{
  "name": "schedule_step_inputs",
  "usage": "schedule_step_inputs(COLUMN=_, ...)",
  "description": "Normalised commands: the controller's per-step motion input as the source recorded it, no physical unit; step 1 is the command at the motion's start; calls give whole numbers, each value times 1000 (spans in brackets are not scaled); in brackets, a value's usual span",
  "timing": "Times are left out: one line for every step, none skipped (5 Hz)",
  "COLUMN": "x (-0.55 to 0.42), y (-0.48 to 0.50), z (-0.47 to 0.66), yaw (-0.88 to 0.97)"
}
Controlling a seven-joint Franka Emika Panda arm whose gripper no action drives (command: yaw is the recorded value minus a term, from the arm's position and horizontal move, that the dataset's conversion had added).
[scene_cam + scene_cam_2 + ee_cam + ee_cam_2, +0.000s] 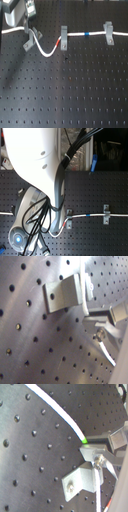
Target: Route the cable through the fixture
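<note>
Thin white flexible cable (47,51) already sits in 2 flat-topped grey clips (108,33) at the first exterior view's right, sags beside small grey U-shaped fixture (31,40), unrouted; gripper (28,22) pinches cable.

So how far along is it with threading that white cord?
Done: the thin white cable already sits in the two flat-topped grey clips. In hand: the gripper holds it by the grey U-shaped fixture. Left: the slack loop isn't clearly seated between its prongs.
</note>
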Motion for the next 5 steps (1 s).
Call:
schedule_step_inputs(x=0, y=-15, z=287, yaw=0)
schedule_step_inputs(x=-304, y=51, z=28, yaw=0)
schedule_step_inputs(x=-389, y=1, z=-31, yaw=20)
schedule_step_inputs(x=-353, y=45, z=0, yaw=3)
schedule_step_inputs(x=-244, y=65, z=2, yaw=0)
